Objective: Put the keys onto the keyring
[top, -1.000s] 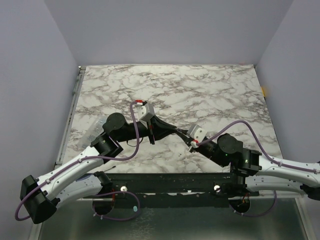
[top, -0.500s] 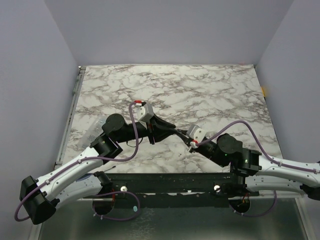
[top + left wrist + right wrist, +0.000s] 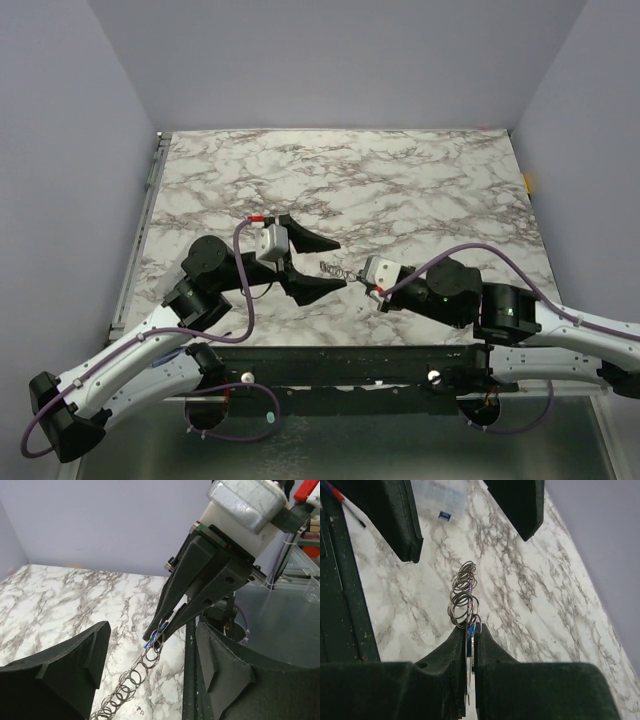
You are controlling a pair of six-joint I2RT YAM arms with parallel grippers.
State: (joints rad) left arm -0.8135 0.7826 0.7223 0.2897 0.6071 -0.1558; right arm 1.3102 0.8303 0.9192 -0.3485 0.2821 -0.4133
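- Two grippers meet near the middle of the table's (image 3: 420,190) near edge. I judge the step in hand to be the threading itself.
- Right gripper (image 3: 161,632): its jaws are shut to a thin slit. They pinch the blue key (image 3: 150,643) together with the top of a string of linked wire rings (image 3: 461,587).
- The rings hang down from that pinch, and their lower end is well clear of the marble.
- Left gripper (image 3: 338,264): its jaws are wide open and hold nothing, with one finger on each side of the rings.
- Which loop is the keyring, and whether silver keys sit among the rings, I cannot tell.
- Next move, as I judge it: the left gripper closes on a loop just below the pinch to steady it. The wire is thin, so the aim must be exact and the closing gentle.
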